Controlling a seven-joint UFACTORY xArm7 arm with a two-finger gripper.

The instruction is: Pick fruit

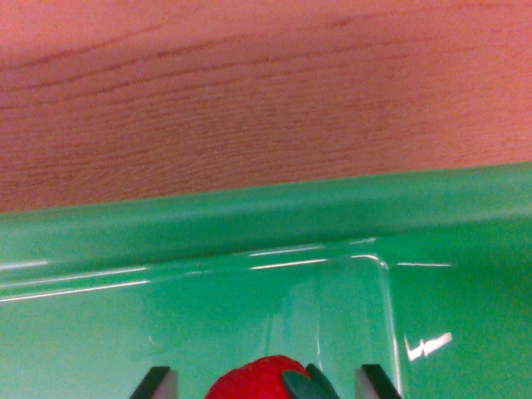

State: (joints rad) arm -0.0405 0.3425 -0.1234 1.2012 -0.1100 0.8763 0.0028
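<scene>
In the wrist view, a red strawberry [258, 379] with a green leaf sits at the bottom edge, inside a green tray [249, 212] near its far rim. The claw [266, 384] fingers stand apart on either side of the strawberry, not visibly touching. Beyond the rim lies the wooden counter [249, 91].

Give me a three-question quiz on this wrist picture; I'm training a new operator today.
1. True or false: the strawberry lies on the wooden surface.
2. What colour is the tray? A) blue B) green C) white
3. Between what does the strawberry sit at the bottom edge?

Key: 1. False, it is in the tray. 2. B. 3. Between the two fingertips of the gripper, which look spread apart.
</scene>
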